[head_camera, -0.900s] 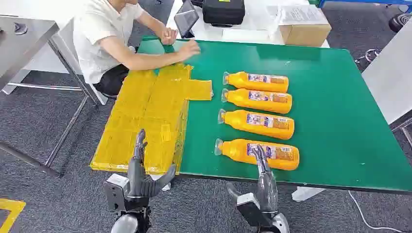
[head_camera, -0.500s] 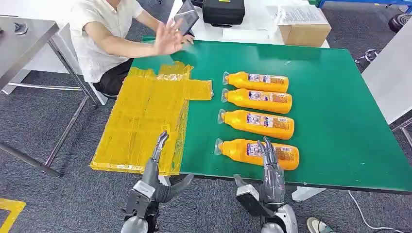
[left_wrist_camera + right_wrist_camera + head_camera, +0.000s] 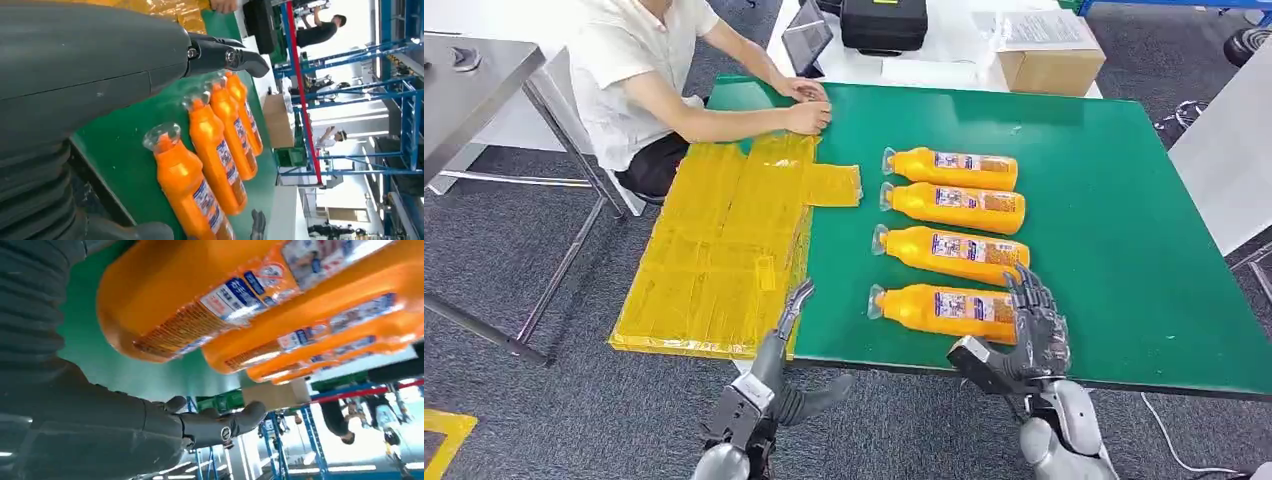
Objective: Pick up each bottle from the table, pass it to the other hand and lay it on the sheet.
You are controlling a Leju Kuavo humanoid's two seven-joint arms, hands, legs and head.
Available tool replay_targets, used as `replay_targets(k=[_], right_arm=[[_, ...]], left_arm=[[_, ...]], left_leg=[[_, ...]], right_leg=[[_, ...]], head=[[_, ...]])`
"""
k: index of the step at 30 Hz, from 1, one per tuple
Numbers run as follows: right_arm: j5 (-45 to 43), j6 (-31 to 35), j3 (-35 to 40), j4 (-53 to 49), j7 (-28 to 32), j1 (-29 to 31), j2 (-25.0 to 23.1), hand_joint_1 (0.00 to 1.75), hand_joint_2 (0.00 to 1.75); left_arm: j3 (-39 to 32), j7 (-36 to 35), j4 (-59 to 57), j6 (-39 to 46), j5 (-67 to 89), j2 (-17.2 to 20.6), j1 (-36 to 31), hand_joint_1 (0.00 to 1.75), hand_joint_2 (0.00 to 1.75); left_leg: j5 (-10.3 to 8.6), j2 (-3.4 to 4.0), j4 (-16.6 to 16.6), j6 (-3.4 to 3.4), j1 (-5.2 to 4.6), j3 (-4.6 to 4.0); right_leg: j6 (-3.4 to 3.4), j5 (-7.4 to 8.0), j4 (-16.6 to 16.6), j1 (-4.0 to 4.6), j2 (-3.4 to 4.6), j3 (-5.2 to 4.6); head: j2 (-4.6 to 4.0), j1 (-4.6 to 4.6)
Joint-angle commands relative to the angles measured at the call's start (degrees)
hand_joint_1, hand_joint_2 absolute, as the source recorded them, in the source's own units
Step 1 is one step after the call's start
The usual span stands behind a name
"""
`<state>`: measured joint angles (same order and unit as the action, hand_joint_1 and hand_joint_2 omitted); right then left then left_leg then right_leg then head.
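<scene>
Green matte table (image 3: 1114,230) carries four orange plastic bottles (image 3: 954,255) right of a yellow sheet (image 3: 724,250). Both hands hover empty, fingers spread: right hand (image 3: 1032,330) beside the nearest bottle (image 3: 939,310), left hand (image 3: 776,365) at the near edge.

Showing silver-grey forearms with boxy grey wrist blocks. Left hand (image 3: 769,372) wearing dark grey slim fingers (image 3: 796,297) and a thick grey thumb. Right hand (image 3: 1027,335) showing darker jointed fingers (image 3: 1031,292) over a silver rounded arm shell. Up close, displaying a grey ribbed cover (image 3: 35,200), smooth matte casing and small metal screws at the knuckles.
</scene>
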<state>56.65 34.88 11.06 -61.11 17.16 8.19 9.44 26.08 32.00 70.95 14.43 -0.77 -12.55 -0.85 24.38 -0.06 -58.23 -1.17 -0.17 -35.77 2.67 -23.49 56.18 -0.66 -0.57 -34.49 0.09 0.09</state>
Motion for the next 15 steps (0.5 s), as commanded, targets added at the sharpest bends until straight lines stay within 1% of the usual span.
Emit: replay_targets(k=[1,3,5,6,7,8,9,10,11,12,13,14,15], right_arm=[[0.9,-2.5,0.9,9.8,-0.9,5.5,1.6,0.00,1.75],[0.9,-2.5,0.9,9.8,-0.9,5.5,1.6,0.00,1.75],[0.9,-2.5,0.9,9.8,-0.9,5.5,1.6,0.00,1.75],[0.9,-2.5,0.9,9.8,-0.9,5.5,1.6,0.00,1.75],[1.4,-3.2,1.5,10.2,-1.2,5.6,1.8,0.00,1.75],[1.6,-4.1,2.0,10.7,-1.5,5.9,2.0,0.00,1.75],[1.7,-5.0,2.5,11.1,-1.7,6.2,2.1,0.00,1.75],[1.5,-6.0,3.0,11.6,-1.8,6.4,2.1,0.00,1.75],[1.3,-6.6,3.2,11.6,-1.9,6.4,2.1,0.00,1.75],[1.3,-6.6,3.4,11.6,-2.0,6.2,1.9,0.00,1.75],[1.1,-8.0,4.4,11.2,-2.2,6.0,2.3,0.00,1.75],[1.1,-8.4,4.7,11.1,-2.3,5.7,2.3,0.00,1.75],[1.0,-9.3,5.4,10.8,-2.3,5.3,2.7,0.00,1.75]], left_arm=[[1.1,-0.4,-3.7,-0.1,-0.5,0.0,-2.0,0.00,1.75],[1.1,-0.4,-3.7,-0.1,-0.5,0.0,-2.0,0.00,1.75],[1.1,-0.4,-3.7,-0.1,-0.5,0.0,-2.0,0.00,1.75],[1.1,-0.4,-3.7,-0.1,-0.5,0.0,-2.0,0.00,1.75],[1.1,-0.5,-3.7,-0.2,-0.6,0.1,-2.0,0.00,1.75],[1.2,-0.4,-3.5,-0.3,-0.6,0.1,-2.0,0.00,1.75],[1.2,-0.5,-3.4,-0.4,-0.6,0.2,-1.9,0.00,1.75],[1.2,-0.7,-3.1,-0.4,-0.5,0.2,-1.8,0.00,1.75],[1.3,-0.7,-3.0,-0.4,-0.4,0.2,-1.8,0.00,1.75],[1.3,-0.8,-2.8,-0.4,-0.4,0.2,-1.7,0.00,1.75],[1.3,-1.0,-2.3,-0.3,-0.3,0.3,-1.5,0.00,1.75],[1.3,-1.1,-2.3,-0.4,-0.3,0.3,-1.5,0.00,1.75],[1.4,-1.3,-2.3,-0.4,-0.3,0.3,-1.5,0.00,1.75]], left_leg=[[0.06,0.01,0.1,0.08,0.01,0.29],[0.11,0.07,0.1,0.09,0.02,0.36],[0.05,0.02,0.1,0.05,0.01,0.21],[0.10,0.05,0.1,0.07,0.02,0.34],[0.05,0.03,0.1,0.05,0.01,0.21],[0.12,0.06,0.1,0.08,0.02,0.36],[0.06,0.05,0.1,0.06,0.02,0.26],[0.11,0.07,0.1,0.08,0.02,0.39],[0.06,0.04,0.1,0.06,0.02,0.22],[0.12,0.08,0.1,0.08,0.02,0.37],[0.06,0.06,0.1,0.06,0.01,0.25],[0.10,0.06,0.1,0.09,0.03,0.40],[0.05,0.02,0.1,0.06,0.03,0.20]], right_leg=[[-0.08,-0.06,-0.1,0.01,0.05,0.26],[-0.10,-0.08,-0.1,0.02,0.11,0.33],[-0.06,-0.04,0.0,0.01,0.05,0.19],[-0.09,-0.08,-0.1,0.02,0.10,0.32],[-0.06,-0.05,0.0,0.01,0.06,0.19],[-0.09,-0.09,0.0,0.02,0.11,0.33],[-0.07,-0.05,-0.1,0.02,0.09,0.24],[-0.10,-0.09,-0.1,0.01,0.12,0.35],[-0.07,-0.04,0.0,0.02,0.07,0.21],[-0.10,-0.09,0.0,0.02,0.13,0.33],[-0.07,-0.04,0.0,0.01,0.09,0.23],[-0.10,-0.08,-0.1,0.03,0.11,0.37],[-0.07,-0.04,-0.1,0.03,0.06,0.20]], head=[[0.00,0.00],[0.00,0.00],[0.00,0.00],[0.00,-0.02],[0.00,0.00],[0.00,-0.02],[0.00,-0.02],[0.00,-0.02],[0.00,0.00],[0.00,-0.02],[0.00,0.00],[0.00,0.00],[0.00,-0.02]])
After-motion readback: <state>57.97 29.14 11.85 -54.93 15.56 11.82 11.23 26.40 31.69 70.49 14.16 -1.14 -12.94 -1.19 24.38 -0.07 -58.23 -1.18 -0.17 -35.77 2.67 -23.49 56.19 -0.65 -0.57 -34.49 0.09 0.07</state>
